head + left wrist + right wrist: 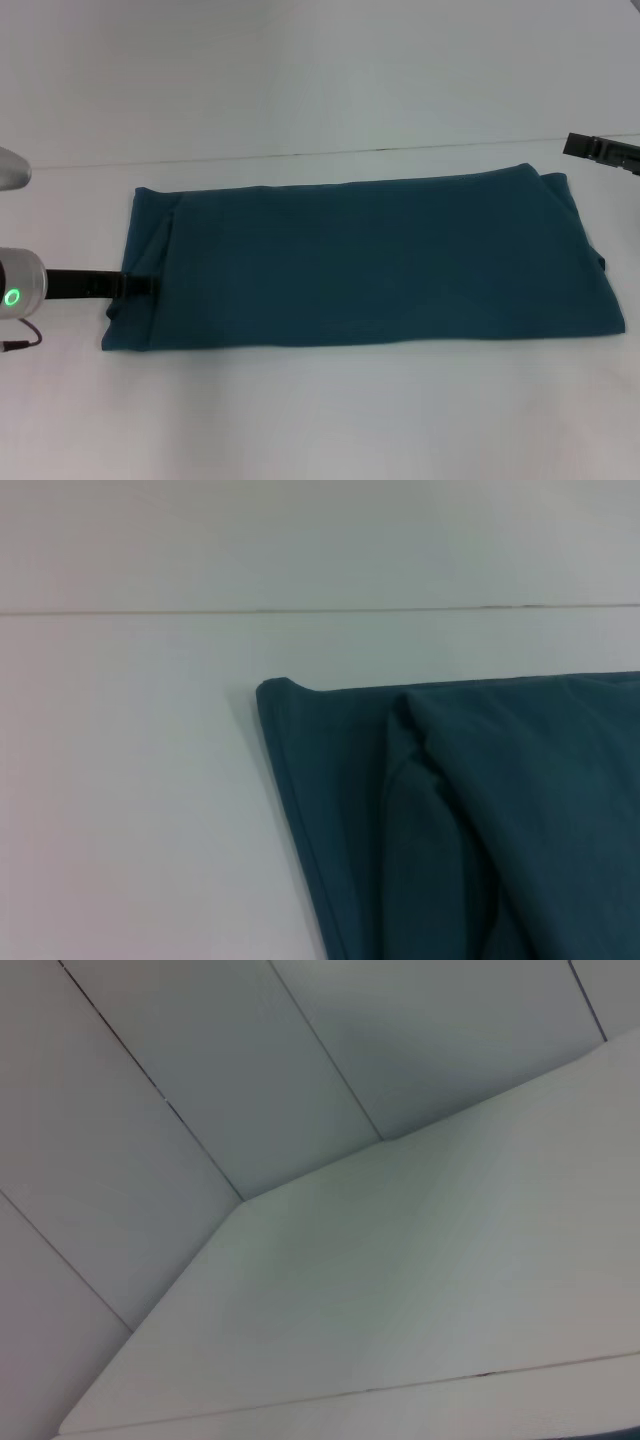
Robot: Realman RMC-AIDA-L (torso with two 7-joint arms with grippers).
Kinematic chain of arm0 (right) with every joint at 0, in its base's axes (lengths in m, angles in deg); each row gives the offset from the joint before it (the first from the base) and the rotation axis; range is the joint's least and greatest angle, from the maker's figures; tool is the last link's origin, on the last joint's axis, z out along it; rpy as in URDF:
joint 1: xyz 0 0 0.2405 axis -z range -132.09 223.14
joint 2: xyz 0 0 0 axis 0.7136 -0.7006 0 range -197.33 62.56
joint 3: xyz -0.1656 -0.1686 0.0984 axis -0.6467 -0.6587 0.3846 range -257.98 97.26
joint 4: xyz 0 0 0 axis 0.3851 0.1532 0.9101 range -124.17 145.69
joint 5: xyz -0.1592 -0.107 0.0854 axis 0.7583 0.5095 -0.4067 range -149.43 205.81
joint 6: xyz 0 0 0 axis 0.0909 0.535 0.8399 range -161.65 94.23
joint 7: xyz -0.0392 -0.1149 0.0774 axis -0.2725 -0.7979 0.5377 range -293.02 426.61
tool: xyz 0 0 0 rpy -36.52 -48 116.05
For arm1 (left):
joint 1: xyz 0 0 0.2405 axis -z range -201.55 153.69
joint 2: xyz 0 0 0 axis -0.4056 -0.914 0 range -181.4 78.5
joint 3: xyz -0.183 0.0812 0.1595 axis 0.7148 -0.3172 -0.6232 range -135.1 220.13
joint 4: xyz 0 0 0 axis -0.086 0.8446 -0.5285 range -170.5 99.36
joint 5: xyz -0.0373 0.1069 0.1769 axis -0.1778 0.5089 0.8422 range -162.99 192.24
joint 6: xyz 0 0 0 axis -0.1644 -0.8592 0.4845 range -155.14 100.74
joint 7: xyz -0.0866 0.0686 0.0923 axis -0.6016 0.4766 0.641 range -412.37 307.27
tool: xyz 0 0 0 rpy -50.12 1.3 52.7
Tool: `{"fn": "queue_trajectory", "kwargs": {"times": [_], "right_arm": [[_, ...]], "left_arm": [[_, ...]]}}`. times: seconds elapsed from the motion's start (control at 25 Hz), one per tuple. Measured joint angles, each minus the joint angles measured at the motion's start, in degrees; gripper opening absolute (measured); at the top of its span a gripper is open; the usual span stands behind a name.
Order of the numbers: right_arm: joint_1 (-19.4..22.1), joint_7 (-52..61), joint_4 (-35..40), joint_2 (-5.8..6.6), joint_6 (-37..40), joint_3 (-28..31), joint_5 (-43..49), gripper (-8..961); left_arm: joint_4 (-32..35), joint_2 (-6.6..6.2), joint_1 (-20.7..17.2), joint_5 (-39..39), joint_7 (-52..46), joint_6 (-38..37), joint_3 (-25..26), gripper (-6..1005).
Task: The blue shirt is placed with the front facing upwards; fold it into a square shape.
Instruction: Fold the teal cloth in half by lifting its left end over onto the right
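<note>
The left hand (140,286) reaches for the blue shirt (370,262) at the desk's (320,420) left edge; a loose pinch could drop layers. The right hand (600,150) hovers far-right, empty, whether open or closed unclear.

The blue shirt (370,265), a plain dark teal with no visible pattern, lies on a white tabletop (320,420). At its left edge, the left gripper (135,286) shows black, its silver wrist lit by a green ring.

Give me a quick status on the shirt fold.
Left hand at the blue shirt left edge. Right hand raised, clear of the cloth. Shirt a long rectangle, not square. Nothing obstructing.
</note>
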Motion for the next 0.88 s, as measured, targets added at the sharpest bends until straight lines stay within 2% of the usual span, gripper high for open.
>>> {"fn": "queue_trajectory", "kwargs": {"times": [0.56, 0.88], "right_arm": [[-0.44, 0.00, 0.17, 0.00, -0.16, 0.00, 0.02, 909], [-0.67, 0.00, 0.28, 0.00, -0.12, 0.00, 0.03, 910]], "left_arm": [[-0.83, 0.01, 0.41, 0.30, -0.02, -0.22, -0.81, 639], [-0.78, 0.60, 0.42, -0.02, -0.02, -0.75, -2.27, 639]]}}
